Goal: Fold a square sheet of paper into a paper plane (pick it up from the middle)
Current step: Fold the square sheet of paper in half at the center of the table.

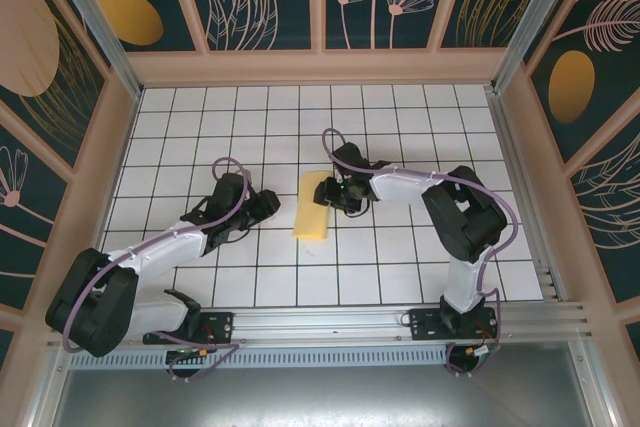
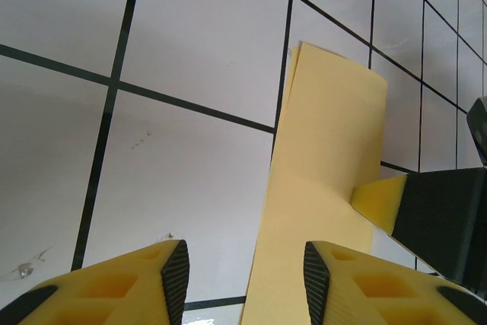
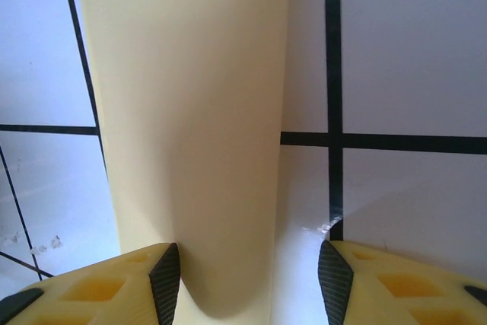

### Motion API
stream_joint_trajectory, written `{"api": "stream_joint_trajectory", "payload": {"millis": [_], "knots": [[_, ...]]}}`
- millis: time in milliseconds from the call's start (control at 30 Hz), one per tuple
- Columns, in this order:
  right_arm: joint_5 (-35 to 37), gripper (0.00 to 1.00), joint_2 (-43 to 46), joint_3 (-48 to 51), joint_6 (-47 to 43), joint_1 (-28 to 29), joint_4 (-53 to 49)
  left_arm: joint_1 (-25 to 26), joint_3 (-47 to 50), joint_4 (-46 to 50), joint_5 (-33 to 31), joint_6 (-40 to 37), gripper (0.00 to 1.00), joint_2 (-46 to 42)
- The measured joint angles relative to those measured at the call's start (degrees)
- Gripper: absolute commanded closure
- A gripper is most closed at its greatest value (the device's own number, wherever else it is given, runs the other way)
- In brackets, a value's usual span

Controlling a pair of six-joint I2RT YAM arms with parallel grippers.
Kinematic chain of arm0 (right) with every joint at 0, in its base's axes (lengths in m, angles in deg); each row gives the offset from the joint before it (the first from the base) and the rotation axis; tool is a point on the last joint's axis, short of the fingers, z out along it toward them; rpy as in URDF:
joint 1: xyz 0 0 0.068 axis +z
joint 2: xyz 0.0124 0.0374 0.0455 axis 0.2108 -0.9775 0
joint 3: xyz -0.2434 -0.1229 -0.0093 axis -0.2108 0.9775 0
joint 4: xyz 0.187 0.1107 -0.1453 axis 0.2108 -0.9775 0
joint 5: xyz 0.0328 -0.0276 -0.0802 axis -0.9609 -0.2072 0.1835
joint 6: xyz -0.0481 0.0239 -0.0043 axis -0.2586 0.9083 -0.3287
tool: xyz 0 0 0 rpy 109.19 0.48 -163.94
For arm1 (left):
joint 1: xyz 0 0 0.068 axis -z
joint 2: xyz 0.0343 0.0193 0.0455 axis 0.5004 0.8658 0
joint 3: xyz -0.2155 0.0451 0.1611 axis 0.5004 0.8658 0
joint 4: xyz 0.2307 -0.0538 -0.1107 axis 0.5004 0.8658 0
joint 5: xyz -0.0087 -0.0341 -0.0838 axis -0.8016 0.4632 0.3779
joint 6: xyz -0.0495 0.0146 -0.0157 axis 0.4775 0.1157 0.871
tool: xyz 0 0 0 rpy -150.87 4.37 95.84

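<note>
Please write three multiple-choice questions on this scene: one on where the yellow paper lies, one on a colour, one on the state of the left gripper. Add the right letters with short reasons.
1. Where does the folded yellow-orange sheet of paper lie? A) on the white tiled table, between the left gripper and the right gripper; B) against the back wall; C) on the left arm's base.
2. What colour are the table's grid lines? A) red; B) black; C) green.
3. How is the left gripper? A) shut on the paper; B) shut on nothing; C) open.
1 A: the top view shows it on the tiles with a gripper at each side. 2 B: the lines are black. 3 C: its fingers stand wide apart.
</note>
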Motion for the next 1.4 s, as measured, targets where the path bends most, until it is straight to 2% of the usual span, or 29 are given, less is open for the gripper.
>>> {"api": "stream_joint_trajectory", "payload": {"millis": [700, 1033, 1167, 1233, 1267, 1333, 1367, 1400], "knots": [[0.94, 0.45, -2.56, -4.46, -2.58, 0.46, -5.90, 0.00, 0.00, -0.02, 0.35, 0.00, 0.53, 0.00], [1.53, 0.45, -2.89, -5.14, -2.62, 0.63, -6.86, 0.00, -0.02, -0.50, 2.01, -0.02, 0.58, 0.20], [1.95, 0.45, -2.99, -5.20, -2.80, 0.74, -7.02, 0.00, -0.46, -2.25, 4.59, -0.04, 0.65, 1.86], [2.12, 0.46, -3.04, -5.27, -2.80, 0.79, -7.06, 0.00, -1.14, -3.13, 6.19, -0.11, 0.71, 3.34], [2.21, 0.46, -3.04, -5.27, -2.80, 0.83, -7.08, 0.00, -1.57, -3.76, 6.97, -0.13, 0.77, 4.35], [2.34, 0.46, -3.10, -5.38, -2.78, 0.90, -7.21, 0.00, -2.60, -5.27, 8.44, 0.13, 0.94, 6.38], [2.36, 0.46, -3.15, -5.44, -2.80, 0.90, -7.28, 0.00, -3.23, -6.08, 9.22, 0.31, 0.99, 7.56], [2.38, 0.46, -3.17, -5.49, -2.78, 0.90, -7.34, 0.00, -3.91, -6.95, 10.03, 0.17, 1.00, 8.94]]}}
